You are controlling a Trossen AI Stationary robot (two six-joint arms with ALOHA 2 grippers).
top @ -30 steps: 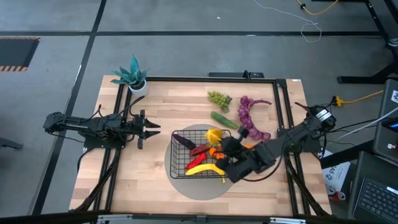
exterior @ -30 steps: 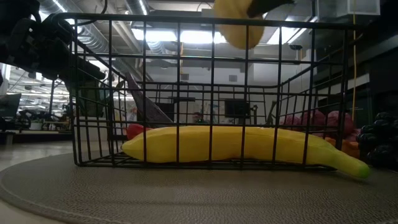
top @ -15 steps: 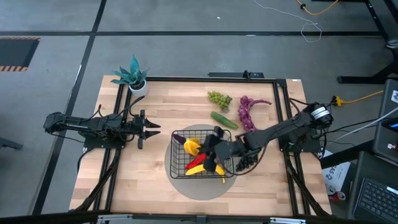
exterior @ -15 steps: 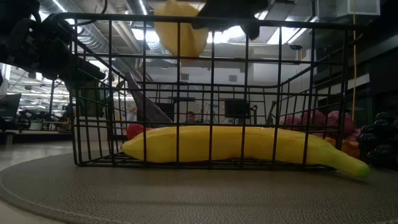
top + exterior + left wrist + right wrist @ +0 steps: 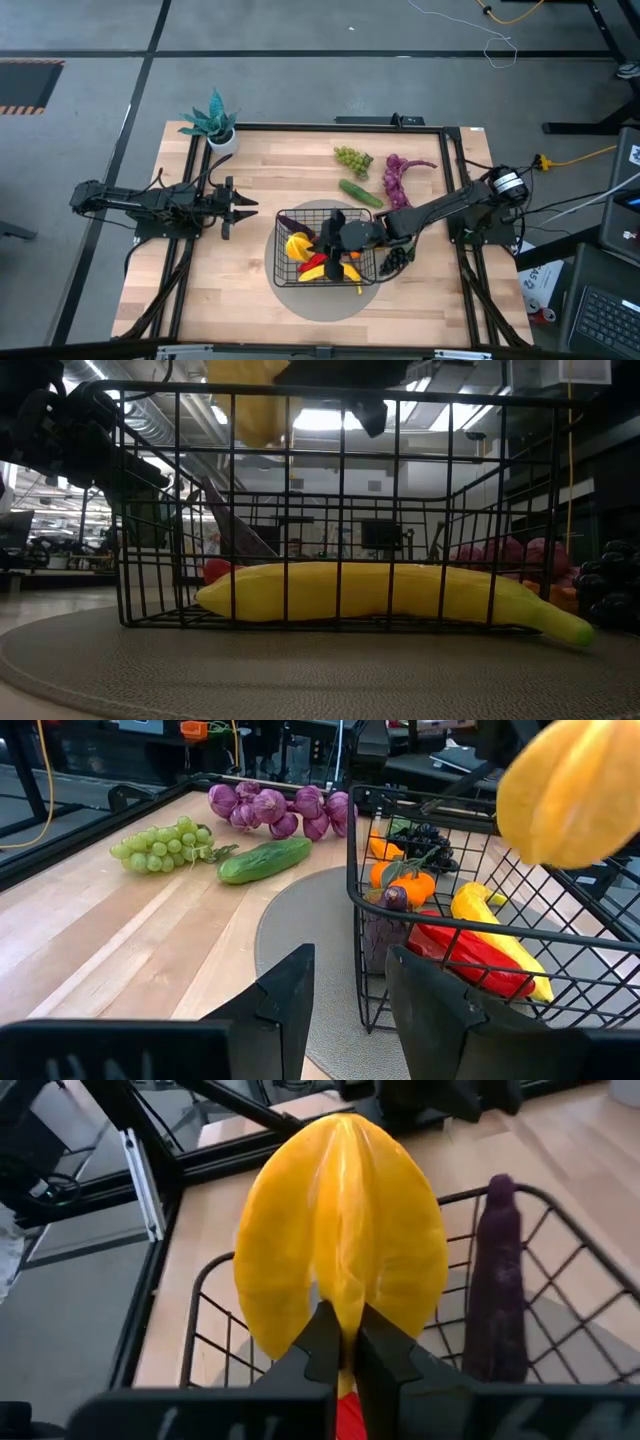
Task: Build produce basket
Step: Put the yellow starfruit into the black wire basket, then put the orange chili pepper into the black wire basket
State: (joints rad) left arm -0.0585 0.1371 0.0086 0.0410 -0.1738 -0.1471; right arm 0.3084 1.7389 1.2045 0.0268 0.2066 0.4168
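My right gripper reaches in from the table's right and is shut on the yellow starfruit, which hangs over the left part of the black wire basket. In the low view the starfruit is at the level of the basket's top rim. The banana, red pepper, eggplant and oranges lie on the basket's floor. My left gripper is open and empty, left of the basket. My right gripper pinches the starfruit by a ridge at its near end between its two fingers. The fingers come slanting down from the table's right side. The starfruit sticks out beyond the fingertips, lifted clear of the produce below and of the basket.
Green grapes, a cucumber and purple onions lie on the wood behind the basket. Dark grapes lie at its right side. The basket stands on a round grey mat. A teal potted plant stands at the far left corner.
My right gripper has carried the starfruit toward the table's left edge, from the basket's right side across to above its left part, keeping it shut in the fingers and clear of the basket.
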